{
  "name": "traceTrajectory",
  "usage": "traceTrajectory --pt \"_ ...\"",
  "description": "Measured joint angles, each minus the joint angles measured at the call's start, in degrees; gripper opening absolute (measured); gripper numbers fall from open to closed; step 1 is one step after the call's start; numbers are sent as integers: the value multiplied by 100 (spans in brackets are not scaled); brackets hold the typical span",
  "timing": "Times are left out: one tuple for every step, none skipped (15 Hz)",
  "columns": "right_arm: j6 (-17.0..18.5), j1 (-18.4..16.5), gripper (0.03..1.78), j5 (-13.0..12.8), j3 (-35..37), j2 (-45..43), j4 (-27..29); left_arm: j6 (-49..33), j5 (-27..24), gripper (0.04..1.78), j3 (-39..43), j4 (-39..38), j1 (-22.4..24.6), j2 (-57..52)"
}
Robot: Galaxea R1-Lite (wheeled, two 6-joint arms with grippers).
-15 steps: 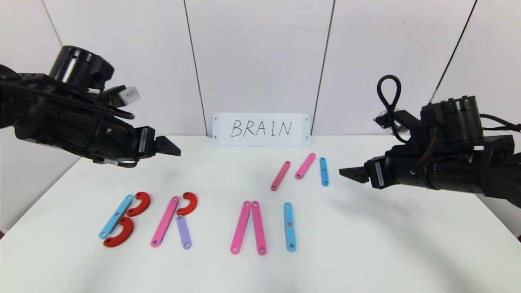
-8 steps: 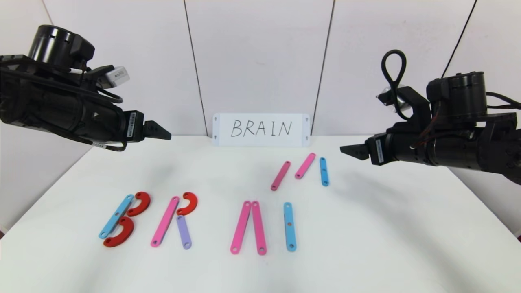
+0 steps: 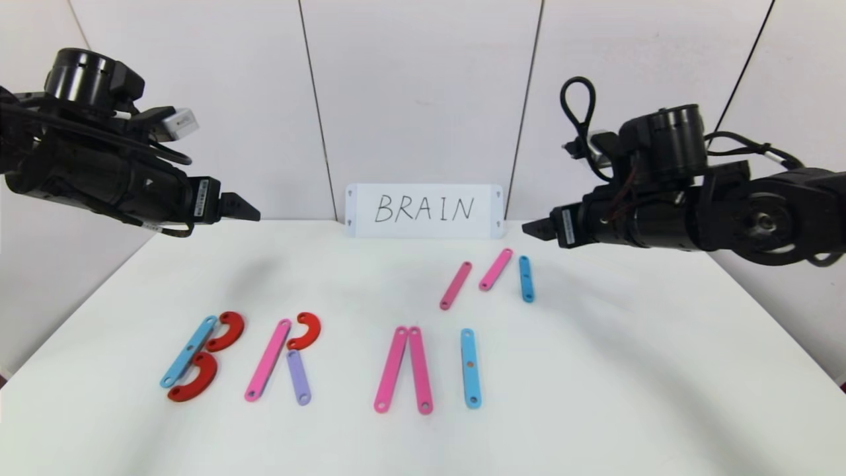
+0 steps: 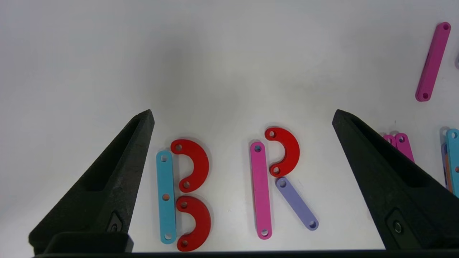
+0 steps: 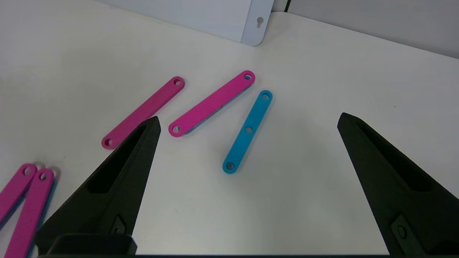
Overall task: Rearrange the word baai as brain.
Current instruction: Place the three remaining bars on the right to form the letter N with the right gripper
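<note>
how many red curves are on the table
3. Two red curves sit stacked beside the blue strip forming the B; the third tops the R beside a pink strip. None looks hidden.

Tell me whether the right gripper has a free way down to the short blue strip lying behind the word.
Probably yes. The right gripper hangs open above the short blue strip, which lies flat with bare table on its outer side; only a pink strip lies close beside it.

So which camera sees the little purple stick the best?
The left wrist view: the purple strip fills more of the picture there, slanting off the red curve as the R's leg, holes clear. The head view shows it smaller, low on the table. The right wrist view misses it.
</note>
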Motion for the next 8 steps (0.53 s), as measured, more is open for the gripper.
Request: traceTrajectory --pt "160 102 173 -130 -189 185 11 6 -5 174 -11 0 7 22" --pt "328 204 173 -271 -385 386 15 11 -11 174 -13 0 10 39" --pt "490 282 173 -423 -573 579 15 9 -29 174 -13 0 5 50" --pt "664 350 173 -601 -772 789 20 6 -116 174 -16 -5 5 57" --pt "813 394 173 -756 -940 986 23 0 -267 174 -17 -20 0 59" --pt "942 428 173 -886 -1083 1178 26 -11 -405 174 -22 -41 7 55" --pt "1067 466 173 -959 -1213 1373 28 -20 -444 174 -22 -46 13 50" --pt "1168 491 173 -981 -1314 1537 23 -18 -453 174 -22 -49 16 44"
